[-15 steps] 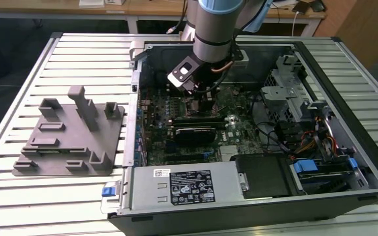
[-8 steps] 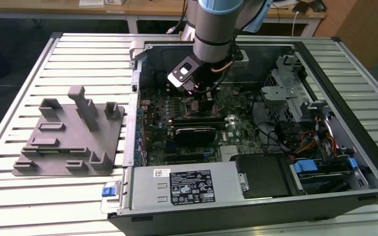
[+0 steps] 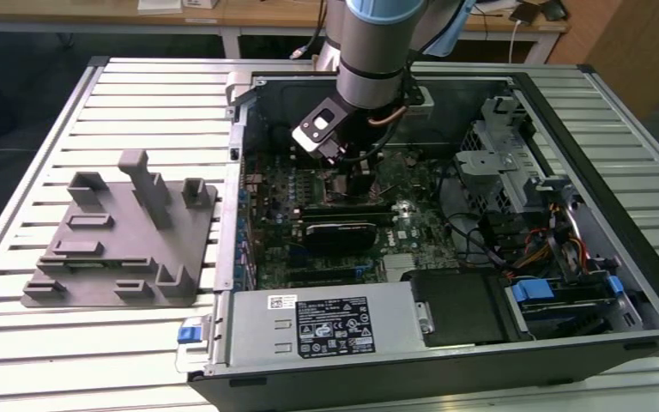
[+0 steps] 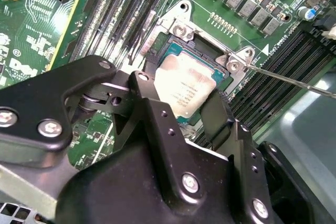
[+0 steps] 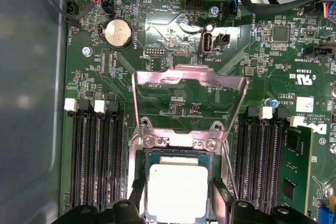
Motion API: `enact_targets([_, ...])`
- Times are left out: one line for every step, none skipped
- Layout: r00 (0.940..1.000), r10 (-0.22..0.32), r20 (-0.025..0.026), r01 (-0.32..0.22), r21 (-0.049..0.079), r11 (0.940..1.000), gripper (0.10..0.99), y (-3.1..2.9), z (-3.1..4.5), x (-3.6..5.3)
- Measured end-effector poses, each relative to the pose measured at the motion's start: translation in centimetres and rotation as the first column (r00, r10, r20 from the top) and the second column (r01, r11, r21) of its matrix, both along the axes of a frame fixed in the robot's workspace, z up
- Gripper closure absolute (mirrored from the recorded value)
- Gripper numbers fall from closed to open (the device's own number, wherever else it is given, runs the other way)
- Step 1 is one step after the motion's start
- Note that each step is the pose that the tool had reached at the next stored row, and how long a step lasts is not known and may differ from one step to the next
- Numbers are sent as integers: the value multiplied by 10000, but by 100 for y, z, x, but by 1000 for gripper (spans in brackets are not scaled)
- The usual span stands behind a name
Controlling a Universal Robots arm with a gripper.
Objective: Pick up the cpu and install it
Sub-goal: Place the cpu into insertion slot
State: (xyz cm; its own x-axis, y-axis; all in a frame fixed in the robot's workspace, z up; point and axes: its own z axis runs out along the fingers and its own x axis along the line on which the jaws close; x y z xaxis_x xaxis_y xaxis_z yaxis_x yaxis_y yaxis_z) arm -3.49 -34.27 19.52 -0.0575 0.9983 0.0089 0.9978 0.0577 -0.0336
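Inside the open computer case, my gripper hangs, jaws apart just beside 2 opposite edges of the cpu lying in its socket; I judge it light, stiff, fragile: hold edges only.

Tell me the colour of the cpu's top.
Silver, slightly glossy; the cpu shows best in the first wrist view.

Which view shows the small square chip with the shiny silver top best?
The first wrist view: it looks straight down on the flat silver cpu in the open socket. The second wrist view shows it at a slant, partly behind the black gripper. In the exterior view the grey arm stands over that place.
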Motion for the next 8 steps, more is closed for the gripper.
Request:
enact_targets([10000, 0, 0, 0, 0, 10000, 478, 0, 12, 0])
enact_targets([10000, 0, 1, 0, 0, 10000, 478, 0, 25, 0])
enact_targets([10000, 0, 1, 0, 1, 10000, 478, 0, 39, 0])
enact_targets([10000, 0, 0, 0, -1, 10000, 478, 0, 51, 0])
enact_targets([10000, 0, 1, 0, 1, 10000, 478, 1, 55, 0])
enact_targets([10000, 0, 2, 0, 2, 10000, 478, 1, 55, 0])
enact_targets([10000, 0, 2, 0, 4, 10000, 478, 1, 55, 1])
enact_targets([10000, 0, 1, 0, 2, 10000, 478, 1, 56, 0])
